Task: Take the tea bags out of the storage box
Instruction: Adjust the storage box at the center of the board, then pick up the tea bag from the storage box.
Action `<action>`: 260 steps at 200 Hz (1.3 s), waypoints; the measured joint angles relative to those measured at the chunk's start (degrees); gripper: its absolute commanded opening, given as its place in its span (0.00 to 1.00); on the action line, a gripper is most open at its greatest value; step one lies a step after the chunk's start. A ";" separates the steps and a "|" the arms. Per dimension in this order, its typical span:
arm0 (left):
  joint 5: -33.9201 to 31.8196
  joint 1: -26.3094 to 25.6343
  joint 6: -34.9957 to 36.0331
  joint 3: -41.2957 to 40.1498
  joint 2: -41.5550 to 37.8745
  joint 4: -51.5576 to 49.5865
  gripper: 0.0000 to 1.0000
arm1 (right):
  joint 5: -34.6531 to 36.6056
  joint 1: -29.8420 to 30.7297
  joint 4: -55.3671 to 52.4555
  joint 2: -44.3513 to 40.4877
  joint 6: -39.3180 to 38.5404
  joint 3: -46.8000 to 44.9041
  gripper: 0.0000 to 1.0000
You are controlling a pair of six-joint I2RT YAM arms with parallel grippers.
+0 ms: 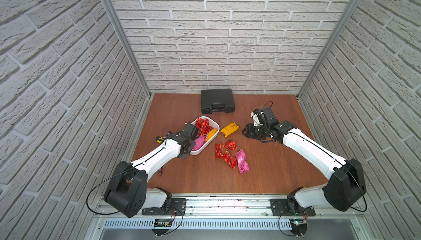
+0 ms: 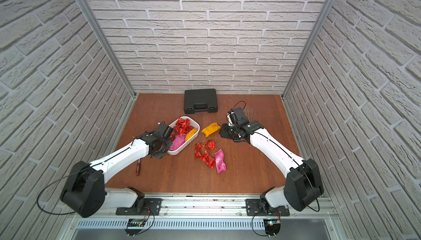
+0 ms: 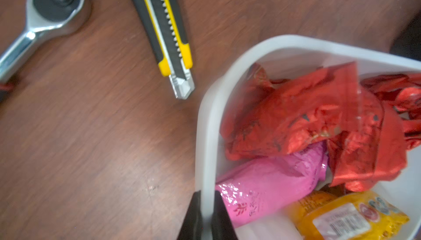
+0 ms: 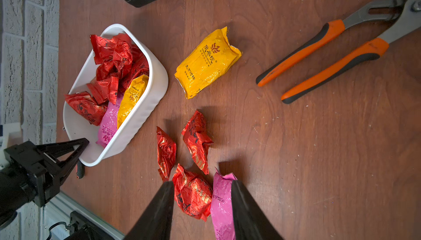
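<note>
Brown wood-grain counter (image 1: pixel 273 177) carrying all items. Left arm (image 1: pixel 157 156) and right arm (image 1: pixel 305 145) both reach low over the counter, angled inward from the near rail. The right wrist is bent so that its gripper faces the middle of the counter.

Black ribbed hard case (image 1: pixel 217 101), shut, lies at the far edge, well apart from both arms. White storage box (image 1: pixel 214 137) stands left of centre, between the left arm and the loose packets.

Left gripper (image 3: pixel 207 196): fingers pressed together on the box wall nearest the left arm, one inside and one outside, pinching the rim. Right gripper (image 4: pixel 202 181): fingers spread, nothing between them, near the loose yellow tea bag (image 1: pixel 230 129) and touching no packet.

Orange-handled pliers (image 4: pixel 330 52) lie on the counter beside the right gripper. A yellow utility knife (image 3: pixel 166 33) lies just outside the box.

Tea bags (image 4: pixel 114 54): inside the box, a heap of red ones, one pink tea bag (image 4: pixel 109 125) just beside the left gripper's inner finger, and one yellow (image 4: pixel 132 95). On the counter right of the box lie three red tea bags (image 1: pixel 230 145) and a second pink one (image 1: pixel 242 161), clustered nearer the rail than the loose yellow one.
</note>
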 measured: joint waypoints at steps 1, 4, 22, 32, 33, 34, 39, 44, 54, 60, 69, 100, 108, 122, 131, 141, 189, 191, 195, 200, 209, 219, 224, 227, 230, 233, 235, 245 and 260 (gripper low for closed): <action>-0.13 -0.13 -0.22 -0.09 -0.07 -0.04 0.00 | 0.02 0.00 -0.02 -0.04 -0.02 -0.04 0.46; -0.57 -0.74 -1.27 -0.37 -0.28 -0.17 0.00 | 0.02 0.00 -0.09 -0.22 -0.11 -0.20 0.46; -2.62 -3.45 -6.10 -1.03 -0.48 -0.96 0.03 | 0.26 -0.02 -1.22 -0.74 -0.31 -0.81 0.46; -3.69 -4.28 -7.96 -1.03 -0.48 -1.14 0.07 | 0.35 -0.02 -1.46 -1.07 -0.33 -1.27 0.46; -3.80 -4.33 -8.11 -1.03 -0.48 -1.14 0.07 | 0.37 -0.02 -1.53 -1.14 -0.33 -1.36 0.46; -3.87 -4.39 -8.26 -1.03 -0.48 -1.14 0.08 | 0.37 -0.02 -1.53 -1.18 -0.33 -1.40 0.46; -4.26 -4.57 -8.98 -1.03 -0.48 -1.20 0.10 | 0.48 -0.02 -1.66 -1.40 -0.33 -1.66 0.46; -4.55 -4.72 -9.57 -1.03 -0.46 -1.25 0.11 | 0.55 -0.02 -1.90 -1.66 -0.31 -1.92 0.46; -4.90 -4.83 -10.45 -1.09 -0.46 -1.29 0.16 | 0.72 -0.02 -2.03 -2.29 -0.31 -2.47 0.46; -5.18 -4.92 -10.97 -1.27 -0.46 -1.01 0.21 | 0.83 -0.02 -2.25 -2.60 -0.31 -2.64 0.46; -5.38 -4.98 -11.65 -1.62 -0.48 -0.74 0.28 | 1.01 -0.02 -2.43 -3.08 -0.28 -2.75 0.46; -6.58 -5.03 -12.33 -2.84 -2.60 -1.31 0.50 | 1.29 -0.02 -2.58 -4.72 -0.26 -3.19 0.46; -7.19 -5.03 -11.63 -2.82 -4.09 -1.88 0.54 | 1.31 -0.02 -2.62 -5.09 -0.26 -3.26 0.46; -8.33 -5.03 -9.14 -2.56 -6.93 -3.21 0.57 | 1.33 -0.02 -2.73 -5.53 -0.26 -3.28 0.46; -9.14 -5.03 -6.38 -2.25 -8.59 -3.82 0.58 | 1.33 -0.02 -2.78 -5.70 -0.26 -3.28 0.46; -9.99 -5.05 -1.14 -1.55 -10.56 -4.09 0.59 | 1.33 -0.02 -2.75 -5.79 -0.26 -3.28 0.46; -2.91 -1.75 32.24 4.31 -11.56 3.43 0.69 | 1.31 -0.07 -2.73 -5.79 -0.22 -3.37 0.46; -2.08 -1.46 33.14 4.61 -11.28 3.58 0.69 | 1.29 -0.07 -2.73 -5.79 -0.20 -3.41 0.46; -0.72 -0.70 35.28 5.31 -10.43 4.11 0.70 | 1.29 -0.07 -2.71 -5.79 -0.20 -3.48 0.46; 1.60 0.39 38.21 6.47 -9.01 4.52 0.70 | 1.29 -0.07 -2.69 -5.79 -0.15 -3.58 0.46; 5.05 2.01 42.69 8.48 -6.05 5.05 0.70 | 1.22 -0.07 -2.51 -5.79 -0.09 -3.89 0.46; 8.22 3.21 46.95 10.54 -2.89 5.33 0.70 | 1.11 -0.07 -2.32 -5.77 -0.02 -4.31 0.46; 9.62 3.61 48.83 11.54 -1.20 5.33 0.70 | 1.07 -0.07 -2.32 -5.73 0.02 -4.42 0.46; 10.58 3.76 49.94 12.07 -0.22 5.42 0.70 | 1.07 -0.07 -2.32 -5.68 0.09 -4.48 0.46; 11.28 3.89 50.95 12.59 0.70 5.44 0.70 | 1.03 -0.07 -2.32 -5.64 0.13 -4.52 0.46; 11.89 3.91 51.71 12.96 1.31 5.44 0.70 | 1.05 -0.07 -2.29 -5.62 0.13 -4.55 0.46; 12.37 3.96 52.37 13.31 2.05 5.51 0.70 | 1.03 -0.07 -2.29 -5.60 0.15 -4.55 0.46; 14.67 4.00 54.90 14.64 4.66 5.40 0.69 | 0.96 -0.07 -2.27 -5.44 0.20 -4.57 0.46; 17.18 4.11 57.51 16.33 8.20 5.33 0.69 | 0.87 -0.07 -2.08 -5.11 0.20 -4.57 0.46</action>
